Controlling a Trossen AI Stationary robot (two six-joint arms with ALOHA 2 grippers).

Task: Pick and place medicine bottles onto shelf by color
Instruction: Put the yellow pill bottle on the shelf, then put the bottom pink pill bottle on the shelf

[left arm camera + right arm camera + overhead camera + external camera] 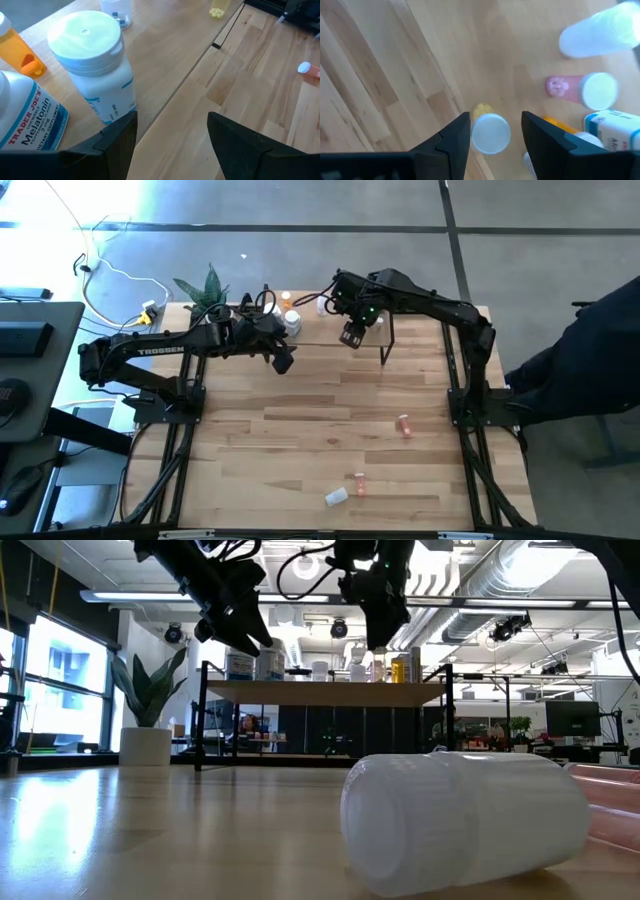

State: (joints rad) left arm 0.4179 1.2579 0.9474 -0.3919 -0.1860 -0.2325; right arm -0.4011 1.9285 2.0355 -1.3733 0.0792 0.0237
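Observation:
The shelf (330,693) stands at the table's far edge and carries several bottles. My left gripper (172,117) is open over the shelf's near edge, next to a white bottle with a white cap (92,60) that stands upright on the board beside a Melatonin bottle (25,117) and an orange one (15,50). My right gripper (495,117) is open above the shelf; between its fingers, lower down, shows the white cap of a yellowish bottle (490,132). A pink bottle (575,90) stands nearby. On the table lie two pink bottles (404,424) (360,483) and a white one (336,497).
A potted plant (205,288) stands by the shelf's left end. A dark-clothed person (590,360) is at the table's right side. Bare planks stretch between the shelf and the three lying bottles. The white lying bottle (460,820) fills the foreground of the low view.

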